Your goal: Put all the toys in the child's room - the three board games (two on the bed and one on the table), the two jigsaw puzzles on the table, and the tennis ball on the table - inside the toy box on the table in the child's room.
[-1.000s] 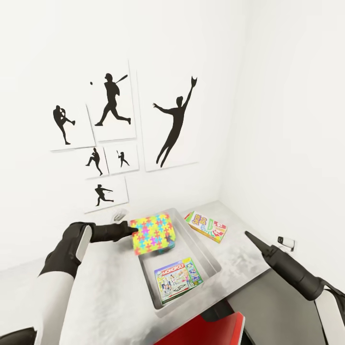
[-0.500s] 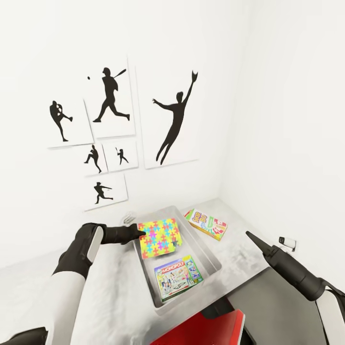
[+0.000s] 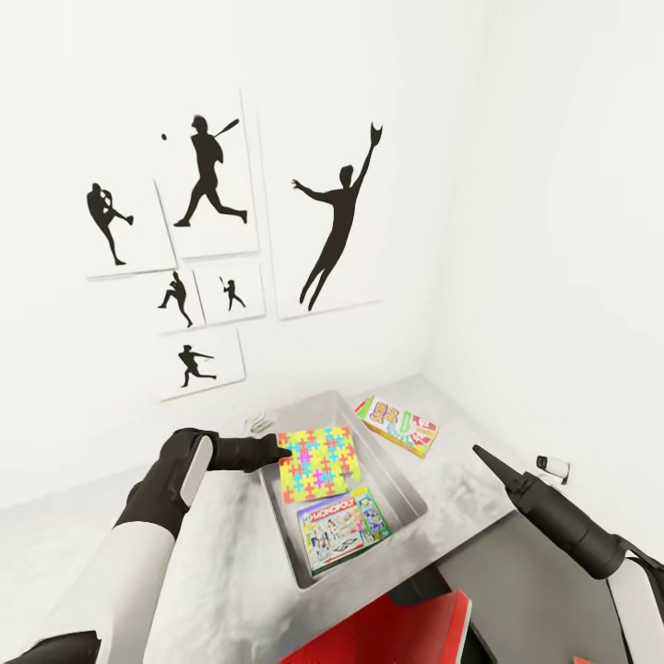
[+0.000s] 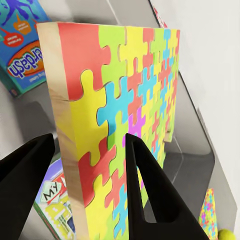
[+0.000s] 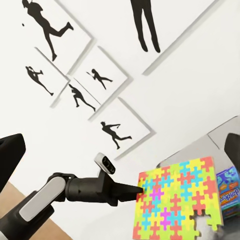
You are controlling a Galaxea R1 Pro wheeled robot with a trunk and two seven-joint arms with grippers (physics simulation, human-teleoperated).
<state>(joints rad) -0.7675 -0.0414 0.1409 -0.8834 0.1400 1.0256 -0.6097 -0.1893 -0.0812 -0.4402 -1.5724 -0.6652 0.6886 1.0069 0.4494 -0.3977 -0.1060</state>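
Observation:
My left gripper (image 3: 279, 451) is shut on the edge of a bright jigsaw puzzle (image 3: 318, 463), holding it tilted low inside the grey toy box (image 3: 413, 503) on the table (image 3: 221, 553). The left wrist view has a finger on each face of the puzzle (image 4: 135, 90). A pastel board game (image 3: 343, 533) lies flat in the box's near end, and a blue one (image 4: 22, 47) is inside too. The green-red-yellow board game (image 3: 398, 426) lies on the table right of the box. Another puzzle's corner (image 4: 210, 215) and the tennis ball (image 4: 227, 234) peek past the held puzzle. My right gripper (image 3: 477, 451) hovers open, empty, right of the box.
Black baseball-player pictures (image 3: 337, 221) hang on the white wall behind the table, which ends in a corner at the right. A red object (image 3: 397, 636) sits below the table's near edge. The lower dark grey section (image 3: 516, 572) lies under my right arm.
The left gripper carried the puzzle rightward and down, from above the box's far-left rim to inside it. The head view shifted slightly. The right arm stayed still.

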